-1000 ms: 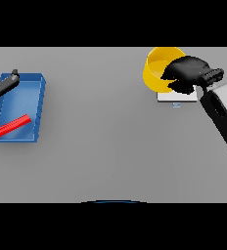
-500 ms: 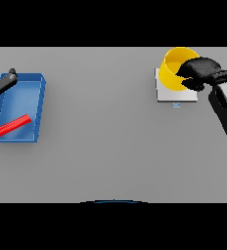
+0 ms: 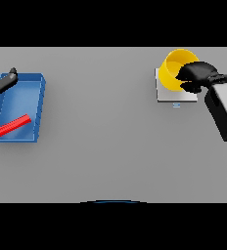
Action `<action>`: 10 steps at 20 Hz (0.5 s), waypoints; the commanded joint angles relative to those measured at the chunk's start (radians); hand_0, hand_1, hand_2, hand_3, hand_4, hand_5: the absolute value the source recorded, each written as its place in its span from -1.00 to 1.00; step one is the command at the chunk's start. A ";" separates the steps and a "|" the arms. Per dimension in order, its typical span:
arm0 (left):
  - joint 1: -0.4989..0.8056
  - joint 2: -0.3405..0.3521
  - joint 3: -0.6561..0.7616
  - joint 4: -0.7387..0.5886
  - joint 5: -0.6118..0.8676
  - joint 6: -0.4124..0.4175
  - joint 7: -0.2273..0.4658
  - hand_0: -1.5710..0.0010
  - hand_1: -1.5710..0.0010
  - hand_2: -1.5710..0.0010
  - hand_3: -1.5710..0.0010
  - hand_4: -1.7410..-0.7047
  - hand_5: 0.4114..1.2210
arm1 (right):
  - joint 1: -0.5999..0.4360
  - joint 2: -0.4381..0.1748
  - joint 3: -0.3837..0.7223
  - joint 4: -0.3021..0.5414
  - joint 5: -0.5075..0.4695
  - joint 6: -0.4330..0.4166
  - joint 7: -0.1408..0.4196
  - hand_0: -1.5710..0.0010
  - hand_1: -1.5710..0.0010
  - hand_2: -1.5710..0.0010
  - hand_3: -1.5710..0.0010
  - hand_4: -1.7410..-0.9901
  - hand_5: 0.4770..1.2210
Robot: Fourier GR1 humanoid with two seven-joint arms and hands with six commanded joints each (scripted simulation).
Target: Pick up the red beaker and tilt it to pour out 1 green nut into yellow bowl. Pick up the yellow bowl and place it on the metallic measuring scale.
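Observation:
The yellow bowl (image 3: 174, 69) is roughly upright over the metallic measuring scale (image 3: 167, 93) at the far right, its opening facing up. My right hand (image 3: 197, 76) is curled round the bowl's rim. The red beaker (image 3: 10, 127) lies on its side in the blue tray (image 3: 36, 103) at the far left. My left hand (image 3: 3, 83) shows at the tray's far left corner, at the picture's edge. No green nut shows.
The blue tray stands against the left edge of the view. My right forearm (image 3: 224, 110) runs from the right edge toward the scale. Bare grey table (image 3: 105, 136) lies between tray and scale.
My right hand has carried the yellow bowl to the right and slightly down, over the scale. The left hand has drawn a little further left.

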State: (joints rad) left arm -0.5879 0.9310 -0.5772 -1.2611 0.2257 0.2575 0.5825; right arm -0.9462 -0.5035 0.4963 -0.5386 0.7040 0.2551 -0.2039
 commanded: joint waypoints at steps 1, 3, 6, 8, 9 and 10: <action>-0.001 -0.002 -0.001 0.015 -0.003 -0.003 -0.003 1.00 1.00 1.00 1.00 0.80 -0.20 | -0.009 -0.003 -0.001 0.012 -0.006 0.012 -0.013 -0.97 -0.81 -1.00 -0.89 -0.95 1.00; -0.012 -0.007 -0.001 0.013 -0.005 -0.002 -0.002 1.00 1.00 1.00 1.00 0.79 -0.19 | -0.027 0.012 -0.001 0.039 -0.017 0.024 -0.002 -0.96 -0.80 -1.00 -0.48 -0.97 1.00; -0.009 -0.015 -0.009 0.016 -0.007 -0.003 0.004 1.00 1.00 1.00 1.00 0.79 -0.18 | -0.031 0.020 -0.008 0.064 -0.031 0.036 -0.001 -0.55 -0.38 -0.44 -0.05 -0.48 0.55; -0.011 -0.019 -0.005 0.029 -0.005 -0.004 -0.003 1.00 1.00 1.00 1.00 0.79 -0.18 | -0.041 0.027 -0.007 0.086 -0.027 0.038 -0.005 0.01 0.12 -0.03 0.09 -0.28 0.21; -0.007 -0.017 -0.009 0.027 -0.009 -0.005 -0.003 1.00 1.00 1.00 1.00 0.80 -0.18 | -0.043 0.022 -0.006 0.093 -0.026 0.047 -0.015 0.20 0.29 0.12 0.15 -0.21 0.10; -0.009 -0.020 -0.010 0.033 -0.009 -0.009 -0.008 1.00 1.00 1.00 1.00 0.81 -0.19 | -0.049 0.021 -0.008 0.104 -0.028 0.054 -0.019 0.36 0.44 0.24 0.19 -0.16 0.01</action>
State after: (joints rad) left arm -0.5965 0.9112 -0.5869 -1.2281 0.2168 0.2485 0.5744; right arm -0.9952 -0.4827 0.4878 -0.4348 0.6763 0.3093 -0.2220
